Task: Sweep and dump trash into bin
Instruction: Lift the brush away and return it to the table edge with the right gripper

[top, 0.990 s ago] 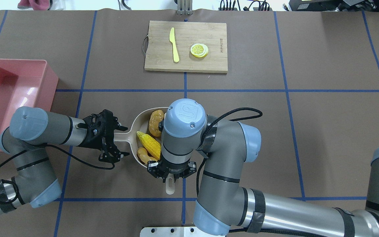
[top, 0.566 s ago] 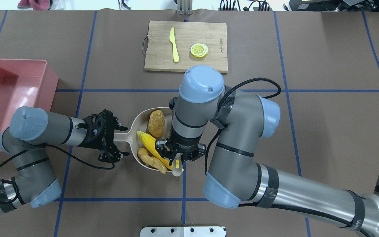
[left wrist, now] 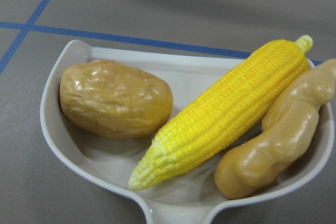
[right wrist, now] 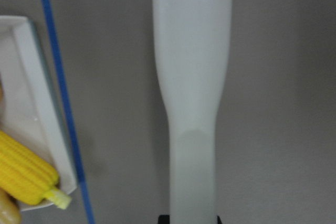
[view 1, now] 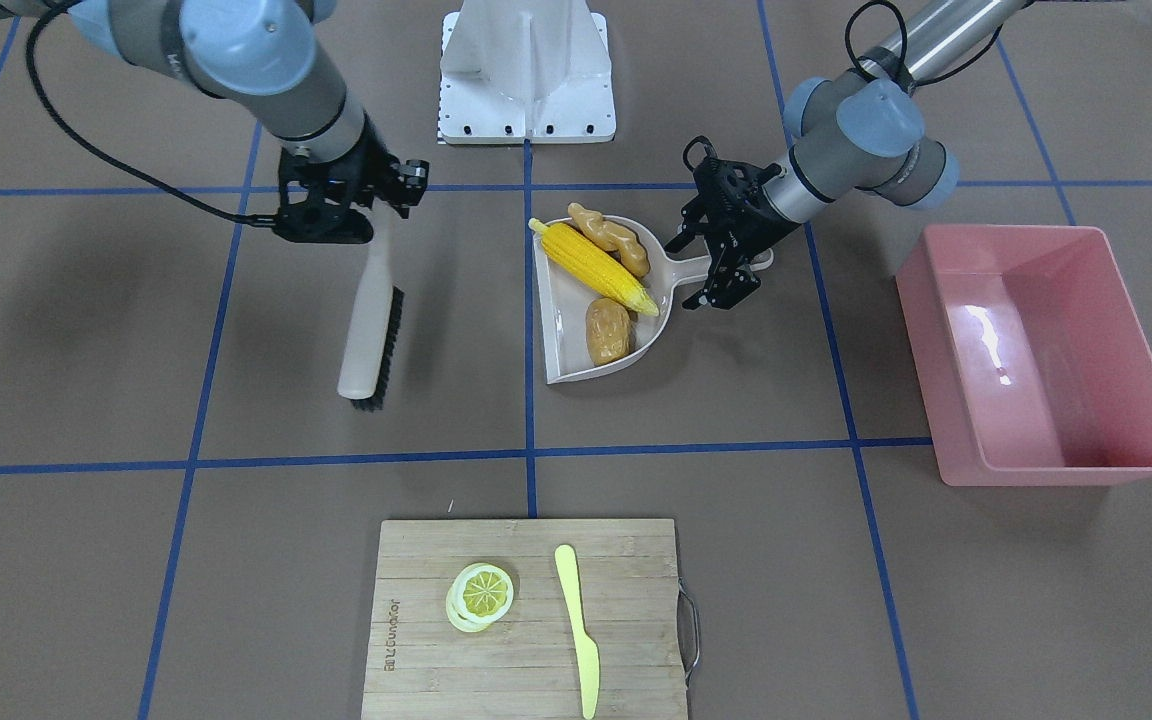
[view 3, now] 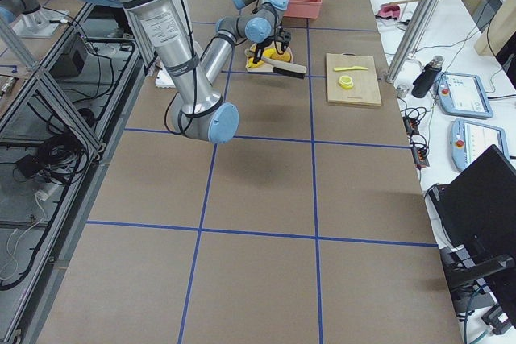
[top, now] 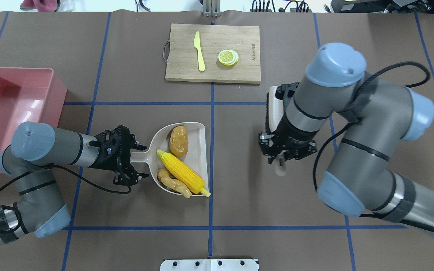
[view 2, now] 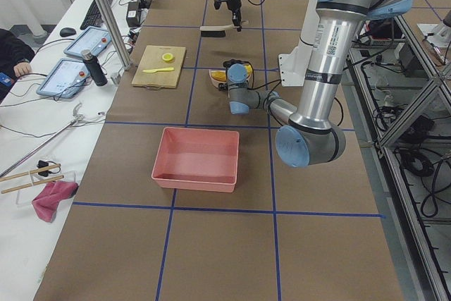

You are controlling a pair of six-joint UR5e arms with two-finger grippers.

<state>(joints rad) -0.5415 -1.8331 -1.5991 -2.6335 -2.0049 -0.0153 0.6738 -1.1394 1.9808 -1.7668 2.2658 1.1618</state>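
Observation:
The corn cob (top: 181, 176), the ginger root (top: 172, 183) and the potato (top: 178, 140) lie in a beige dustpan (top: 198, 150) flat on the table. My left gripper (top: 132, 157) is open around the dustpan's handle. Its wrist view shows the potato (left wrist: 115, 98), corn (left wrist: 226, 111) and ginger (left wrist: 278, 140) close up. My right gripper (top: 283, 156) is shut on the handle of a beige brush (view 1: 371, 320), well to the right of the dustpan. The pink bin (top: 57, 88) stands at the far left, with nothing inside. The front view shows the bin (view 1: 1086, 468) beside my left arm.
A wooden cutting board (top: 239, 71) with a yellow knife (top: 199, 51) and a lemon slice (top: 228, 57) lies at the table's far middle. The robot's white base plate (top: 209, 264) is at the near edge. Blue tape lines cross the brown table.
My right arm has swung away from the dustpan to the right and forward, taking the brush with it. The trash stays in the dustpan. My left arm has not moved.

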